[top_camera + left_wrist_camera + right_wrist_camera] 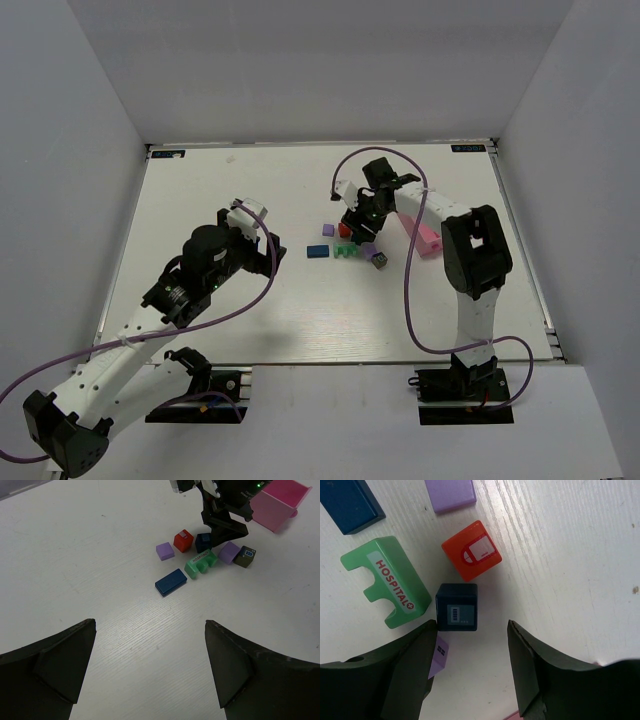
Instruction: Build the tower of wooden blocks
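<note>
Loosely, the wood blocks (346, 251) lay unstacked near the counter's (250, 330) middle, slightly toward its right edge. The right fingers (471, 640), partly open and empty, hung over the dark blue block (456, 607). The left fingers (150, 630), wide open and empty, stood well apart.

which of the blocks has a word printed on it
The green block, the notched one: HOSPITAL runs along its top in red. The red-orange block and dark blue cube beside it carry only small pictures.
</note>
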Robot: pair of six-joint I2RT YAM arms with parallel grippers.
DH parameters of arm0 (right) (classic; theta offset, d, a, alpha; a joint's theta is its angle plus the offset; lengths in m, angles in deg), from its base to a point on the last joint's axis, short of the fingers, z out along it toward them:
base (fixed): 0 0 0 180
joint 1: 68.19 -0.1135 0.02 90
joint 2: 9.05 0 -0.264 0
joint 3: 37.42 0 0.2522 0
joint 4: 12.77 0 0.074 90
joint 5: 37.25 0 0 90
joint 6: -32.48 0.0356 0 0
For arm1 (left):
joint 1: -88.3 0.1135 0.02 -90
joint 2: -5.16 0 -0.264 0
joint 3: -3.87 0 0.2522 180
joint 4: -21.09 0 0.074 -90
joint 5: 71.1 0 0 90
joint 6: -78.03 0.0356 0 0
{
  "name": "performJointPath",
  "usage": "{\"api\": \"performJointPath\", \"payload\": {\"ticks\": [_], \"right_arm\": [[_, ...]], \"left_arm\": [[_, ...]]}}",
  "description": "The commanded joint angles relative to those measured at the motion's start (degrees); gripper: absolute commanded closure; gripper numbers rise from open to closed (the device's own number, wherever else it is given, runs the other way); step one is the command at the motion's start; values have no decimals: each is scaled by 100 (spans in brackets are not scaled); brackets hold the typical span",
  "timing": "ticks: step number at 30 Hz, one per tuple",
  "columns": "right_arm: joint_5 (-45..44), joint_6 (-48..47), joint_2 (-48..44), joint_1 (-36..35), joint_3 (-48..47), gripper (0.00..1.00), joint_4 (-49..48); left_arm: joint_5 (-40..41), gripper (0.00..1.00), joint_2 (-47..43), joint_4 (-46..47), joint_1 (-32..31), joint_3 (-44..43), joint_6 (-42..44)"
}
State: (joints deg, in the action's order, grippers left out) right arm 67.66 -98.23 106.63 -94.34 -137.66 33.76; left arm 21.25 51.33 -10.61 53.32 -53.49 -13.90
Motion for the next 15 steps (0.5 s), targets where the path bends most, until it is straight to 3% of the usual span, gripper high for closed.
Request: {"api": "performJointPath", "payload": {"ticks": [1,15], "right_arm": [[38,-34,95,-13,-238,37,-69],[117,-130,174,-4,-299,38,-122]], "left_arm": [[-50,0,-3,53,9,26,-9],[-50,0,-3,53,9,26,-9]]}}
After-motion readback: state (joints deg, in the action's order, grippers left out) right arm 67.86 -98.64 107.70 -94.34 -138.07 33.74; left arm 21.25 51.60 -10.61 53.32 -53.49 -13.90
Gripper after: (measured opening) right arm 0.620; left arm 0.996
